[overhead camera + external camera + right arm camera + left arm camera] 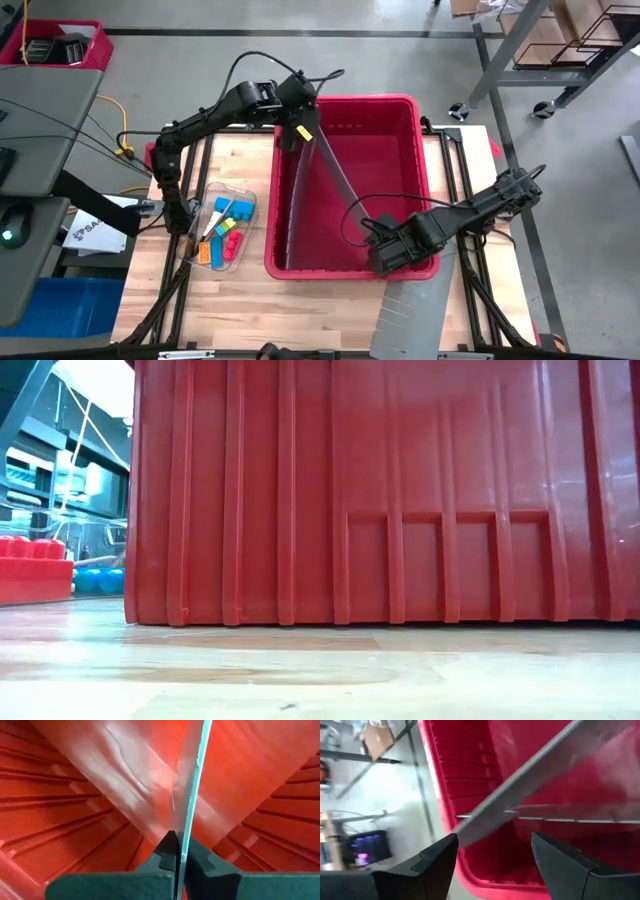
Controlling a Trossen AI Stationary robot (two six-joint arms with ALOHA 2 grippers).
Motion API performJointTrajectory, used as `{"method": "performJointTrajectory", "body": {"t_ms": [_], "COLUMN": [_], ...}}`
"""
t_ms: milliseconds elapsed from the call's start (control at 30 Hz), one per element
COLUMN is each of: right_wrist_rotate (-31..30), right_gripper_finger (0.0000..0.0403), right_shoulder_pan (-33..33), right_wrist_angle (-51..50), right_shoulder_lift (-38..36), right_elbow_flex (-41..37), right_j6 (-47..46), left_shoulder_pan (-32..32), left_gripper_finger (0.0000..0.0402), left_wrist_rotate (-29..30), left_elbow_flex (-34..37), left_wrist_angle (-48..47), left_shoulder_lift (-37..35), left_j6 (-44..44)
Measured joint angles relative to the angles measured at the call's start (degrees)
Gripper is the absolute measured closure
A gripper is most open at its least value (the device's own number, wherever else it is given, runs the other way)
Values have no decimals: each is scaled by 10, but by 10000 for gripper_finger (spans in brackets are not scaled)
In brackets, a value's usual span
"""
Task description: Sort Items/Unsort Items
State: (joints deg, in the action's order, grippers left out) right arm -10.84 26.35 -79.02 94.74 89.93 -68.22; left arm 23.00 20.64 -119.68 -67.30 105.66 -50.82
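Note:
The items, small blue, yellow, red, orange and green blocks, lie in a clear tray (222, 228) on the table left of the big red bin (345, 110); the low view shows red blocks (30, 565) and blue ones (98, 580). A clear plastic sheet (340, 175) slants across the bin's inside. My right gripper (385, 245) is shut on the sheet at the bin's near right. At the bin's far left corner my left gripper (492, 850) is open. Its fingers stand on either side of the sheet's far end (475, 822), with a gap showing. My right gripper pinches the clear sheet's thin edge (183, 840) between its two fingers. The fingers come from above, pointing steeply down into the bin. The sheet stands on edge and runs away from the fingers across the bin's inside.
A second pale sheet (410, 310) lies flat on the table at the bin's near right corner. In the low view the bin's ribbed near wall (400, 490) fills the picture. Bare wooden table (300, 300) lies near the front edge.

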Motion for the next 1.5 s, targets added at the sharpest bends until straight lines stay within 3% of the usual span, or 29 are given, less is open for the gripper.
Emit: {"method": "performJointTrajectory", "body": {"t_ms": [167, 400, 633, 767, 933, 1333, 1500], "right_wrist_rotate": [7, 20, 25, 12, -24, -76, -76], "right_gripper_finger": [402, 402, 402, 403, 403, 403, 403], "right_shoulder_pan": [0, 0, 0, 1, -2, -14, -14], "right_wrist_angle": [24, 30, 29, -16, -86, -115, -111], "right_shoulder_lift": [0, 0, 0, -2, -3, -3, -4], "right_elbow_flex": [0, 0, 0, 36, 122, 249, 298], "right_j6": [22, 52, 68, 60, 66, 59, 66], "left_shoulder_pan": [-3, 3, -7, -20, -15, -9, -9], "left_gripper_finger": [149, 149, 157, 223, 376, 397, 399], "left_wrist_rotate": [34, 9, 53, 66, 59, 94, 97], "left_elbow_flex": [0, 0, 0, 0, 0, -2, -49], "left_wrist_angle": [76, 31, 28, 17, -2, 20, 22], "left_shoulder_lift": [15, 51, 76, 71, 60, 24, 20], "left_j6": [-39, -64, -79, -95, -100, -160, -183]}}
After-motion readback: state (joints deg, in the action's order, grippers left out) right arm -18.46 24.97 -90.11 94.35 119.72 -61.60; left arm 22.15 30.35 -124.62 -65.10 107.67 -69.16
